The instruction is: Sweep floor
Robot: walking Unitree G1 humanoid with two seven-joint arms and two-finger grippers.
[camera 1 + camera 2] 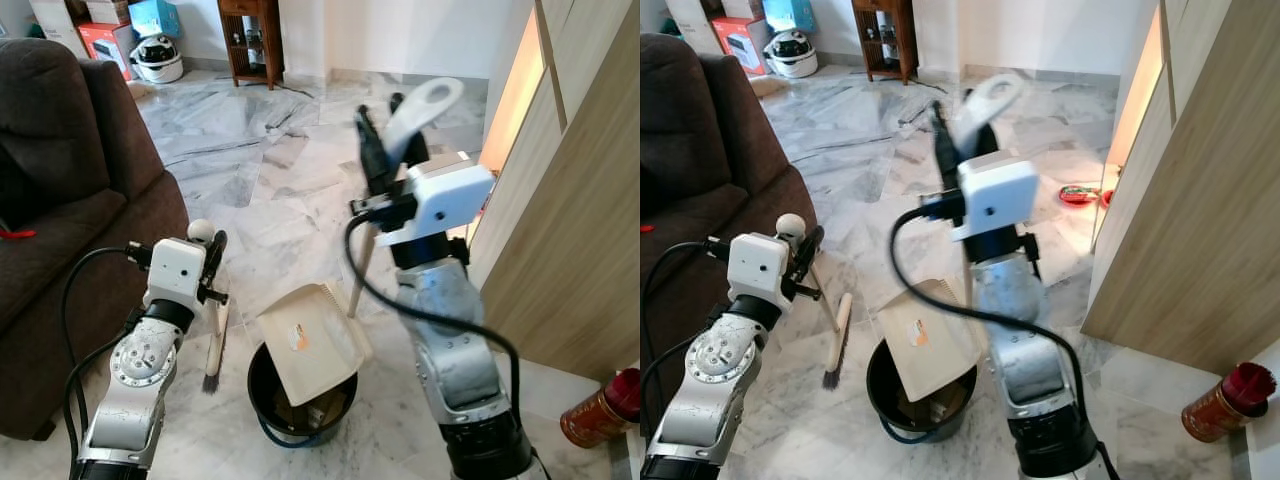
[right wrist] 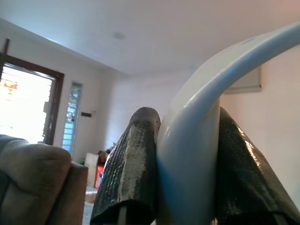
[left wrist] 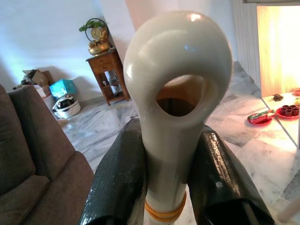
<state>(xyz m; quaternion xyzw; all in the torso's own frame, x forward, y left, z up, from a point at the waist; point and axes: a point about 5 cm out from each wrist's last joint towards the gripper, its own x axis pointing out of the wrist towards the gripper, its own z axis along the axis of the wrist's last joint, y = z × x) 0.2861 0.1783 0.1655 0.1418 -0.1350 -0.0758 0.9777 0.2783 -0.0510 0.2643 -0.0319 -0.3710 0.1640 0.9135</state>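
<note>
You've got a brown sofa (image 1: 60,200) along the left and a wooden cabinet wall (image 1: 570,250) on the right, so the marble floor (image 1: 260,170) in between is basically a lane, and the robot is parked in the middle of it.

Right below you sits the black bin (image 1: 262,395), and it looks placed there on purpose: the cream dustpan (image 1: 312,342) is tilted with its tray over the bin's mouth, which reads to me like a dump in progress or just finished. There's some stuff already inside the bin, can't tell what.

Your right gripper (image 1: 392,135) is up high, fingers clamped on the dustpan's long handle just under its looped end (image 1: 428,100). The right wrist view shows both black fingers (image 2: 129,164) pressed against the pale handle. Holding it that far up is probably what lets you tip the tray without bending.

Your left gripper (image 1: 208,243) is closed on the top of the small broom (image 1: 215,345), just below its loop. The left wrist view shows the fingers (image 3: 117,183) squeezing the cream handle. The broom hangs roughly upright with bristles down near the floor, just beside the bin, so it's out of the way while the pan empties.

Small thing: there's a red canister (image 1: 600,410) low on the right, well apart from the bin.
</note>
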